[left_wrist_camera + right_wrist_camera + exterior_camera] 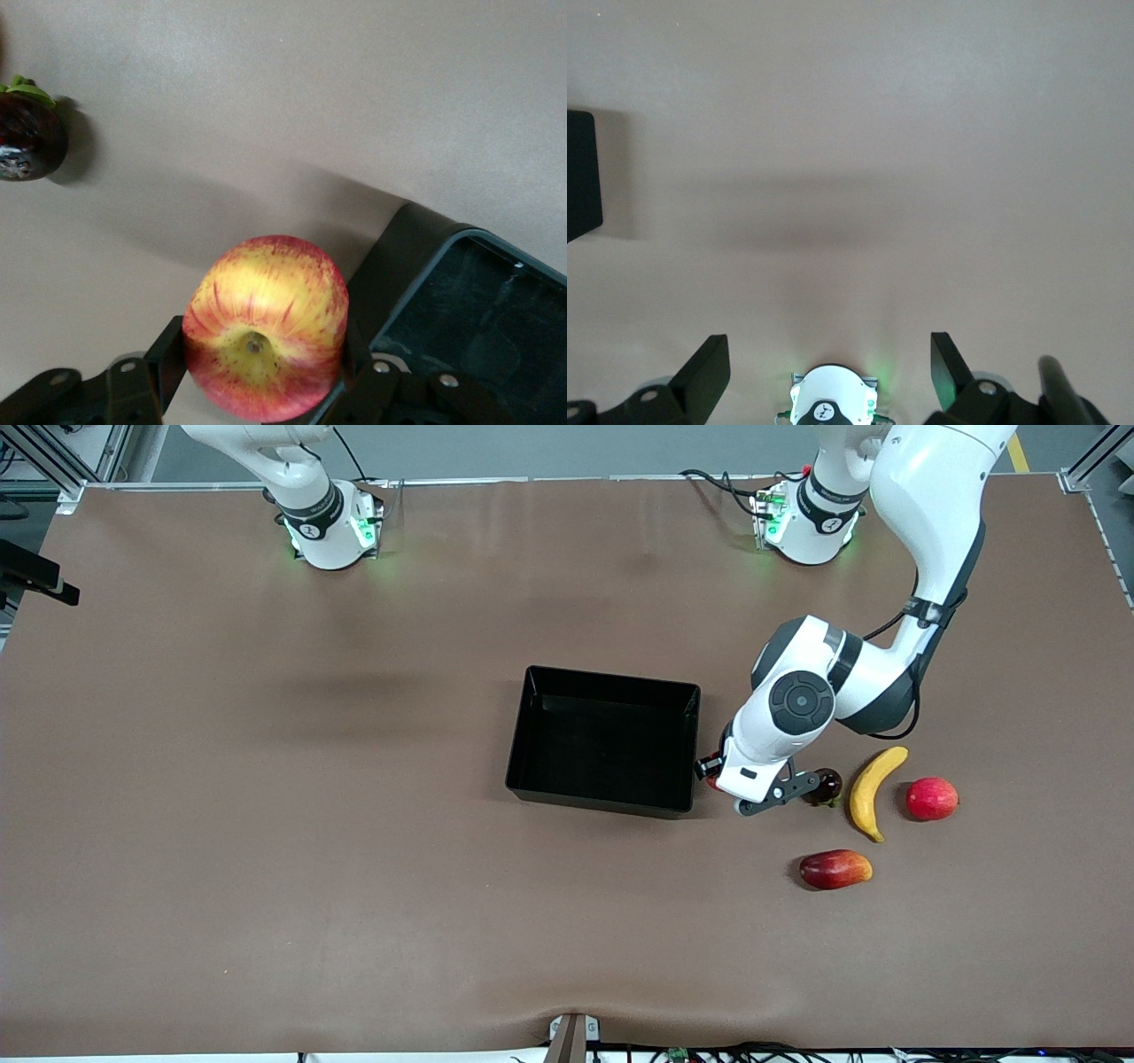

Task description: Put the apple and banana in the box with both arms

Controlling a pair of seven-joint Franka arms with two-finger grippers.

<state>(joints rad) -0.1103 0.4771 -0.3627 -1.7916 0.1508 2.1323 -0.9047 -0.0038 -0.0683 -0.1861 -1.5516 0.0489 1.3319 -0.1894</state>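
My left gripper (pixel 264 347) is shut on the apple (pixel 266 323), a red fruit streaked with yellow, one finger on each side of it. It hangs well above the table beside the black box (pixel 611 677), at the box's wall toward the left arm's end (pixel 416 257). In the front view the left wrist (pixel 780 726) hides most of the hand and the apple. The yellow banana (pixel 873 793) lies on the table toward the left arm's end, beside that hand. My right gripper (pixel 830 354) is open and empty, held high over the right arm's base.
A dark round fruit with a green top (pixel 826 786) (pixel 27 137) sits between the left hand and the banana. Beside the banana lies a plain pinkish-red round fruit (pixel 932 798). An elongated red-orange fruit (pixel 834 869) is nearer the front camera.
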